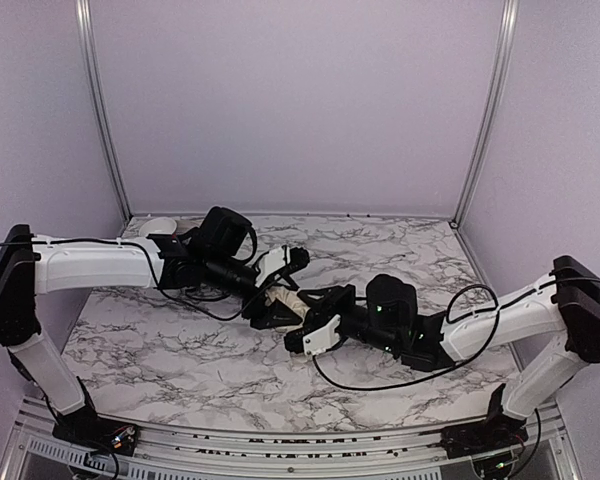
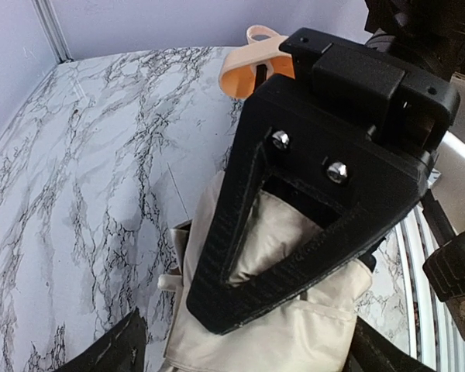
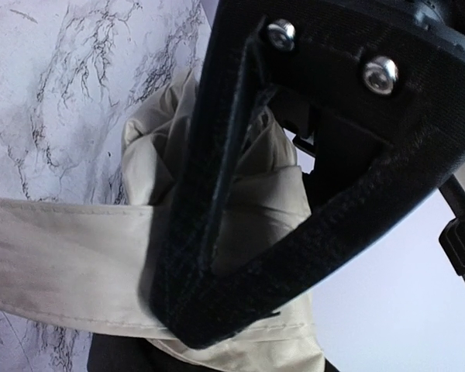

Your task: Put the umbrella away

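The fingers [image 3: 217,194] of the right gripper [image 1: 302,326] are partly closed on the umbrella [image 1: 283,298]. Its cream cloth is bunched against the black, rough finger frame and bulges out on both sides of it. The left gripper [image 1: 280,268] has its fingers [image 2: 240,232] spread wide. The cloth lies below and between them, and I do not see them pressing on it. The umbrella is folded and is held up above the table [image 1: 170,340], between the two grippers. I judge that it is light, but soft and loose on the outside, so the cloth can slide and wrinkle under a grip. Only the parts inside would be stiff, and they may bend. It seems better to take hold firmly across the whole bundle, or at the handle, which I cannot find with certainty in these views. The cloth is matte with sewn seams, and a flat band [image 3: 62,248] of it crosses the bundle. The table has a smooth marble pattern, white with dark veins.
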